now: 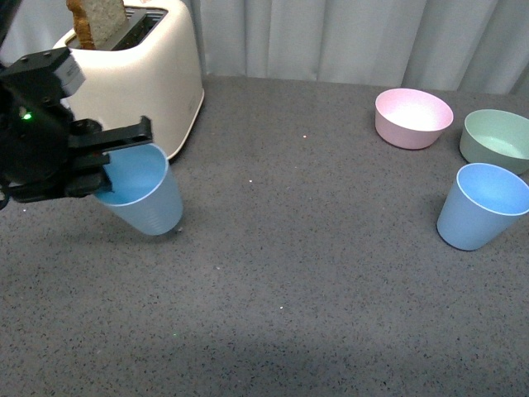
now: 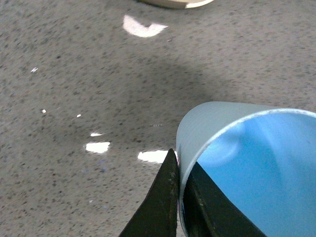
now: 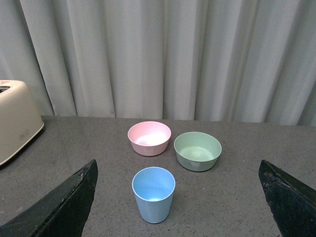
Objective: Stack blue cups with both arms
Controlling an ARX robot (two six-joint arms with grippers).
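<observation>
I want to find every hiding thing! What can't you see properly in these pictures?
Front view: the left hand hides some rim of the held blue cup; whether its base touches the table is unclear.
Left wrist view: the picture edges cut that cup off, base unseen.
Right hand: missing from the front view; the right wrist view shows only two fingers.
Front view: the edge cuts off the green bowl.

In the front view the left gripper (image 1: 124,159) covers part of the rim of the blue cup (image 1: 149,203) it clamps, the toaster (image 1: 157,78) and bread slice (image 1: 97,21) run off the top edge, the pale green bowl (image 1: 496,139) off the right, and the right wrist view crops the right fingers (image 3: 64,207).
</observation>
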